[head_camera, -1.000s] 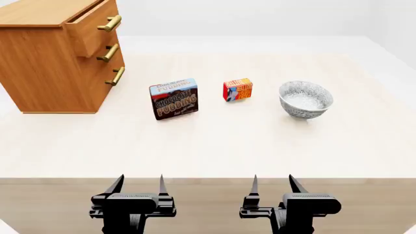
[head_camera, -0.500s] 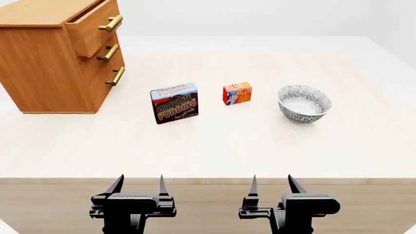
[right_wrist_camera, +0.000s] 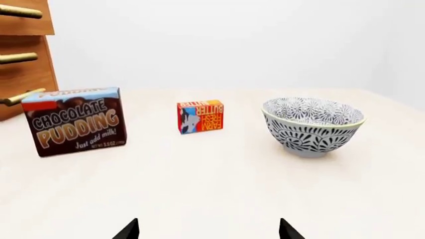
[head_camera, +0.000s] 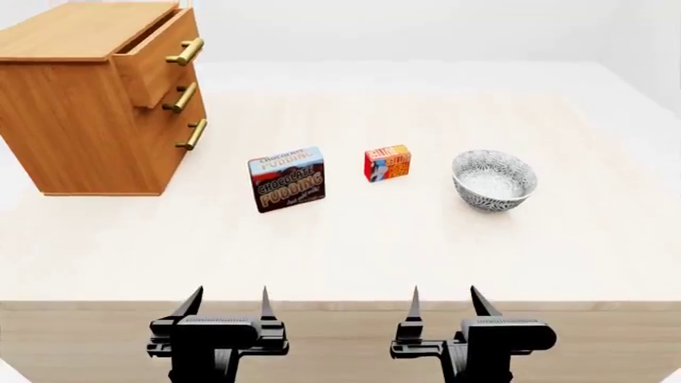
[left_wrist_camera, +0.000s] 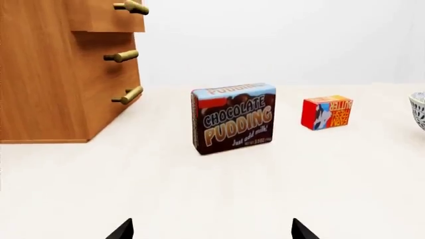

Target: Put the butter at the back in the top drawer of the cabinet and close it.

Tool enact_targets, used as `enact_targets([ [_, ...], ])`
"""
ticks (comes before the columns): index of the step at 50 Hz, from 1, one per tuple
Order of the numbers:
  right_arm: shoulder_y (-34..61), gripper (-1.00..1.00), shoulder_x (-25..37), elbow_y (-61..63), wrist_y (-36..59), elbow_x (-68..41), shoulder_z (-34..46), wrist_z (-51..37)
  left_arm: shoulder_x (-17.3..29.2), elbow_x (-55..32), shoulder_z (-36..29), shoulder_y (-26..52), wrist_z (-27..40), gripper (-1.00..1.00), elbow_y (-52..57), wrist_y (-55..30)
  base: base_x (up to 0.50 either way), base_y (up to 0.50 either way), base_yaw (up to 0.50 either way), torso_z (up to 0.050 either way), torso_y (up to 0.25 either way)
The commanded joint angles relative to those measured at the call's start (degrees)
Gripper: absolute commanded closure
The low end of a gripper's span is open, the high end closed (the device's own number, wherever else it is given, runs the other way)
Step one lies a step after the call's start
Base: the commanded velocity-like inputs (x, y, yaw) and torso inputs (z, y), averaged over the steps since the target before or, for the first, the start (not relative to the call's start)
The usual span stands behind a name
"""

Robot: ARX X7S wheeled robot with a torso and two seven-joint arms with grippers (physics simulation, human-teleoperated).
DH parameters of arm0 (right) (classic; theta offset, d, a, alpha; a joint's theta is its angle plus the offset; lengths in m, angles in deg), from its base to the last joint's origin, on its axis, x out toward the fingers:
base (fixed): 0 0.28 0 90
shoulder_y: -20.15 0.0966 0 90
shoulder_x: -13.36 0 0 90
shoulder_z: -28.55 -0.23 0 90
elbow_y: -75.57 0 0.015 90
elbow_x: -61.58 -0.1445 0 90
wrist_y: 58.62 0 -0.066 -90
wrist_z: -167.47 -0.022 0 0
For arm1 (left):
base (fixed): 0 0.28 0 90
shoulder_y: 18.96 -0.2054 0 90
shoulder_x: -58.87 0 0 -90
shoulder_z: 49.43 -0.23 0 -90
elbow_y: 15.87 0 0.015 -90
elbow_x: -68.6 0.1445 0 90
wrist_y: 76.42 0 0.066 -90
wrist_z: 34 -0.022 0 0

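- Over the last second my head view has shifted: the cabinet (head_camera: pixel 101 96), the boxes and the bowl (head_camera: pixel 494 179) all sit lower in frame and a little smaller, and I now see more of the cabinet's top. The things keep their spacing to one another, so I judge the head or torso moved, not the objects.
- My left gripper (head_camera: pixel 226 307) and right gripper (head_camera: pixel 445 306) sit at the near edge of the table (head_camera: pixel 352 247) in the same place as before, each with fingers spread apart and nothing between them.
- The butter (head_camera: pixel 387 163) stands upright on the table, between the pudding box (head_camera: pixel 286 179) and the bowl, apart from both and set slightly farther back than the pudding box. It is well away from both grippers.
- The top drawer (head_camera: pixel 159 57) already stands part way out of the cabinet front, its brass handle (head_camera: pixel 184 52) sticking out past the two below.
- My reading: nothing of the task is done yet; the new view just frames the cabinet and butter better. The butter lies nearer my right side, so I would reach with that arm, keeping clear of the bowl.
- Whether the drawer gap is wide enough for the butter I cannot tell from here.
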Motion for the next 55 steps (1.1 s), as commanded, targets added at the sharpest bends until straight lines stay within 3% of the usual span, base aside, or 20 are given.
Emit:
enact_targets([
  [1, -0.01, -1.00, 0.73, 0.06, -0.22, -1.03, 0.79, -0.70, 0.80, -0.78, -0.95, 0.07, 0.84, -1.00, 0.07, -0.10, 0.00, 0.00, 0.00, 0.050, 0.000],
  [28, -0.12, -1.00, 2.11, 0.26, -1.08, -2.60, 2.29, -2.45, 2.27, -1.92, -2.75, 0.11, 2.28, -1.00, -0.02, 0.85, 0.00, 0.00, 0.00, 0.050, 0.000],
  [32, -0.45, -1.00, 2.27, 1.36, -1.21, -2.87, 2.00, -3.21, 2.49, -2.90, -2.48, 0.17, 2.30, -1.00, 0.50, 0.56, 0.00, 0.00, 0.00, 0.000, 0.000],
  [43, -3.60, -1.00, 4.33, 20.59, 8.49, -1.66, 1.76, -7.47, 5.79, -0.18, -2.01, -4.50, 5.51, -1.00, 20.60, -5.60, 0.00, 0.00, 0.00, 0.000, 0.000],
  [55, -6.11, -1.00, 5.93, 28.43, 11.01, -1.74, 2.36, -8.18, 7.19, -0.19, -1.76, -6.76, 6.58, -1.00, 28.97, -8.72, 0.00, 0.00, 0.00, 0.000, 0.000],
])
